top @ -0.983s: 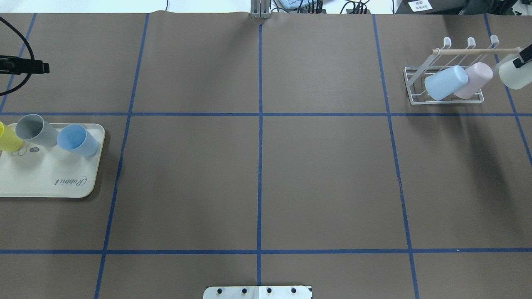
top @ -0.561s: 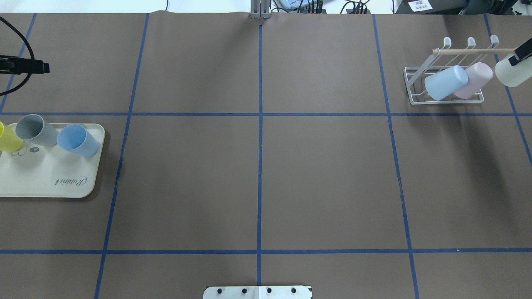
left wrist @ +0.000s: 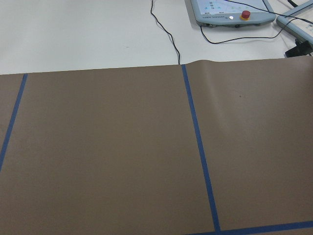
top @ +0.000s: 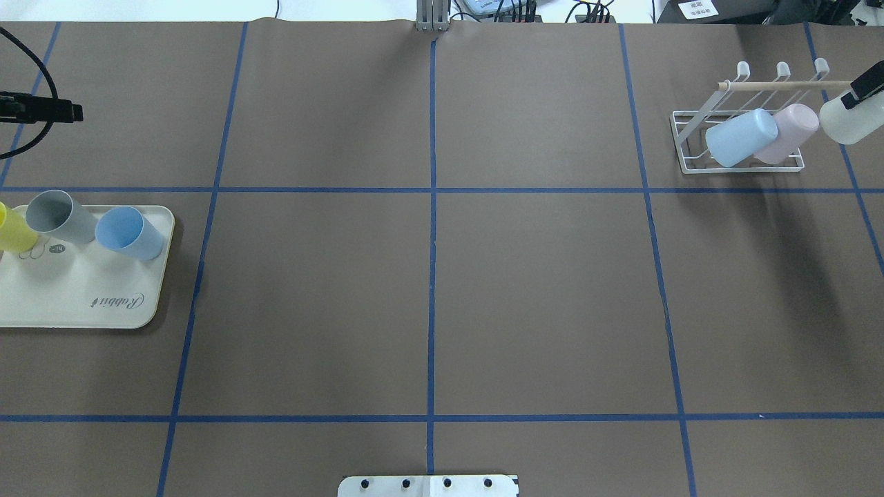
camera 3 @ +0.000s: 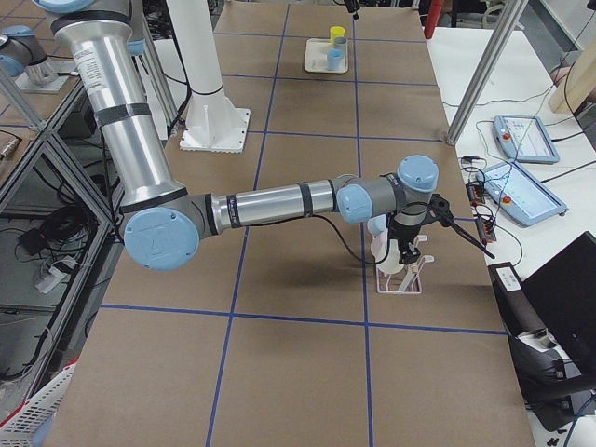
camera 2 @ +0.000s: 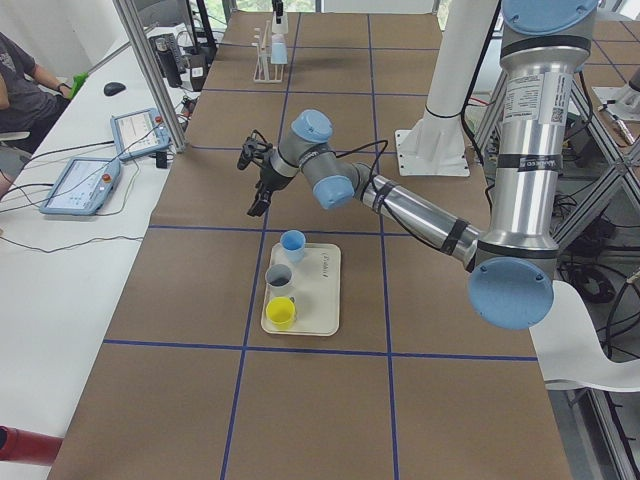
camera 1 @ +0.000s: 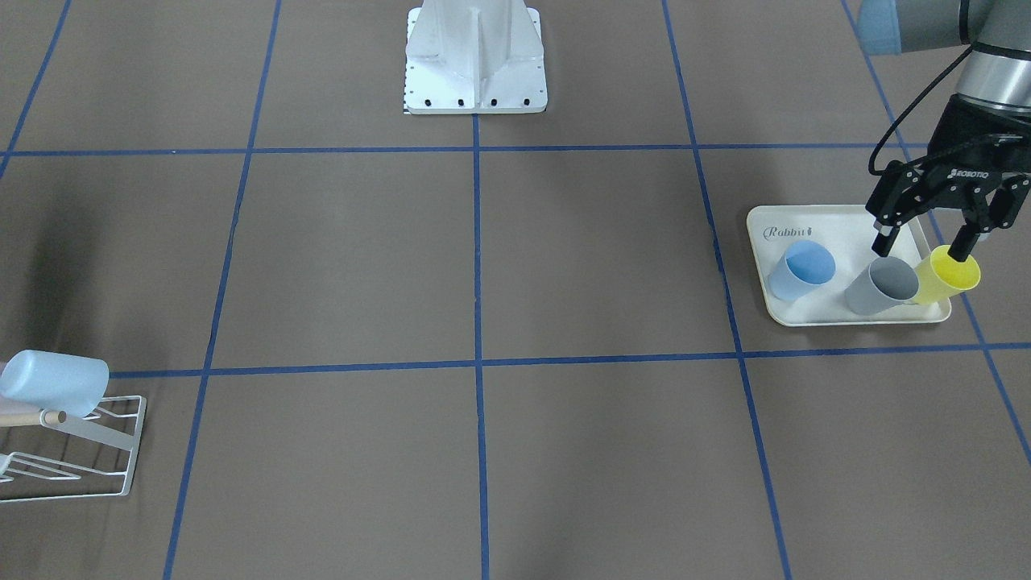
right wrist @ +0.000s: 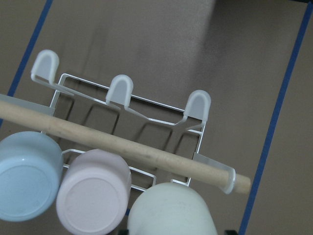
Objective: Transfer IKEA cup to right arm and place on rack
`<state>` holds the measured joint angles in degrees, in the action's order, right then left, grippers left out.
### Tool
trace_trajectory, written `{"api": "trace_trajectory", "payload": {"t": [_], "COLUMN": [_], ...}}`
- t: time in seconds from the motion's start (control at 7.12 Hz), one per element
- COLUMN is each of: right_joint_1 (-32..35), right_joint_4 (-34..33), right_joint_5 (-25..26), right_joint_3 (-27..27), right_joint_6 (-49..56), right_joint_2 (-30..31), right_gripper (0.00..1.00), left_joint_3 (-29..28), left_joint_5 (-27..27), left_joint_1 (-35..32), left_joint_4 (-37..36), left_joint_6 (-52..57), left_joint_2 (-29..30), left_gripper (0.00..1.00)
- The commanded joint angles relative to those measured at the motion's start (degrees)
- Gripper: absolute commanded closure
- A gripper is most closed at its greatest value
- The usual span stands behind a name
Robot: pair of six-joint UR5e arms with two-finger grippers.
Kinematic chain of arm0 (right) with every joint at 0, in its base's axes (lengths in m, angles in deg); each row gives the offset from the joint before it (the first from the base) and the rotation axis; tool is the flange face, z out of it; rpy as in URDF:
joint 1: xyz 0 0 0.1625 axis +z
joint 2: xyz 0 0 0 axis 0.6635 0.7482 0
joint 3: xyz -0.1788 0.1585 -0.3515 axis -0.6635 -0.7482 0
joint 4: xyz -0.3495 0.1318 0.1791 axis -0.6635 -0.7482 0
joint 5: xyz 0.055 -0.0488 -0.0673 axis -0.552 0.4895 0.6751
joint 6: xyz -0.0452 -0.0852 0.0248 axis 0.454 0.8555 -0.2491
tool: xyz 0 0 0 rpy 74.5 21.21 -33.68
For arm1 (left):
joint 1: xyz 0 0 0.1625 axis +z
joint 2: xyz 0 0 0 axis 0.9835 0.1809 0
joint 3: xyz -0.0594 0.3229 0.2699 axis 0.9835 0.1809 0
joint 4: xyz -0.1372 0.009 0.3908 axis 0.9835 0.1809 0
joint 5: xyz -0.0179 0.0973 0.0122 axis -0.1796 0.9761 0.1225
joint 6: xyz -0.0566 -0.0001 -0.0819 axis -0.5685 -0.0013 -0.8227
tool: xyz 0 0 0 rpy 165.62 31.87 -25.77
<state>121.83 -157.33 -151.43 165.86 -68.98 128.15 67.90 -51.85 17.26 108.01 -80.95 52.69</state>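
Relative to the preceding overhead frames, the pale IKEA cup [top: 847,119] has shifted slightly toward the far edge of the counter [top: 539,290] and nearer the rack [right wrist: 121,89]; nothing else has moved. The right claw [top: 865,88] is closed on this cup and holds it tilted just beside the right end of the rack's wooden rod [top: 773,85], near the counter's far right corner. In the right wrist view the cup's base lies next to that of a pink cup [top: 789,131], which leans on the rack beside a light-blue cup [top: 739,137]. The left claw [camera 1: 924,244] is spread open and empty. It hangs near the cream tray [camera 1: 846,234] at the counter's left edge, touching none of the cups. On the tray stand a yellow cup [camera 1: 946,275], a grey cup [camera 1: 884,287] and a blue cup [camera 1: 801,270]
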Motion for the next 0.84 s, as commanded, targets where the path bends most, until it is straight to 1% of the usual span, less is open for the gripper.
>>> {"api": "trace_trajectory", "payload": {"t": [0.0, 0.14, 0.42, 0.56, 0.7], "right_joint_1": [-0.72, -0.90, -2.30, -2.40, -2.48], "right_joint_4": [0.00, 0.00, 0.00, 0.00, -0.08], "right_joint_5": [0.12, 0.56, 3.02, 2.94, 2.68], "right_joint_3": [-0.46, -0.81, -0.90, -1.33, -3.25], "right_joint_6": [0.09, 0.09, 0.09, 0.18, 0.18], "right_joint_2": [-0.20, -0.29, -0.38, -0.55, -2.03], "right_gripper": [0.74, 0.74, 0.73, 0.71, 0.57], "left_joint_3": [0.00, 0.09, 0.44, 0.53, 0.53], "left_joint_5": [0.00, 0.00, 0.00, 0.00, 0.00], "left_joint_1": [0.00, 0.00, 0.00, 0.00, 0.00], "left_joint_4": [0.00, 0.00, 0.00, 0.00, 0.00], "left_joint_6": [-0.03, -0.12, -1.61, -1.70, -1.70], "left_joint_2": [0.09, 0.09, 0.18, 0.18, 0.18], "left_gripper": [0.00, 0.00, 0.00, 0.00, 0.00]}}
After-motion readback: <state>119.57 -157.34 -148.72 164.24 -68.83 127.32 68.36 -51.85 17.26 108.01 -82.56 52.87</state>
